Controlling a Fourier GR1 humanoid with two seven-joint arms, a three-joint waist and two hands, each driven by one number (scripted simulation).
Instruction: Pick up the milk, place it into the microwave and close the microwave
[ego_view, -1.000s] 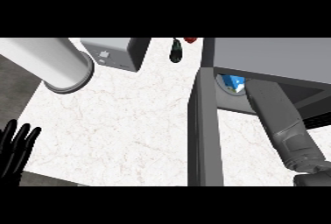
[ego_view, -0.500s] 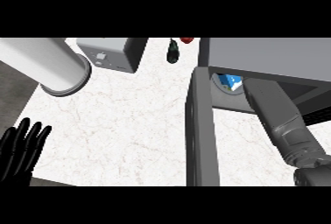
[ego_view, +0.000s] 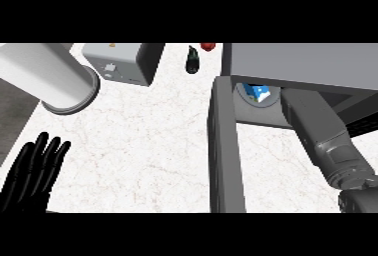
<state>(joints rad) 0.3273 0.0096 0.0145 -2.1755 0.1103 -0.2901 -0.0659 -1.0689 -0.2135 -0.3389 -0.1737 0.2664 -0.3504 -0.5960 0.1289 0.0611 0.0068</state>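
Observation:
The milk carton (ego_view: 258, 93), blue and white, stands on the round plate (ego_view: 245, 98) inside the grey microwave (ego_view: 310, 65) at the upper right. Only part of the carton shows under the microwave's roof. My right forearm (ego_view: 325, 140) reaches from the lower right into the microwave's opening, beside the carton; its hand is hidden under the roof. The microwave door (ego_view: 225, 150) stands open and is seen edge-on as a long grey bar running toward me. My left hand (ego_view: 33, 172) rests open at the lower left edge, fingers up.
A large white cylinder (ego_view: 52, 75) lies at the upper left of the marble counter (ego_view: 140, 145). A grey toaster (ego_view: 118, 62) stands to the right of it. A dark elongated item (ego_view: 193, 60) and a small red one (ego_view: 208, 46) lie at the back, left of the microwave.
My left hand has come to the right and a little up, further into the view. The right forearm stays inside the microwave opening, and the door stays open.

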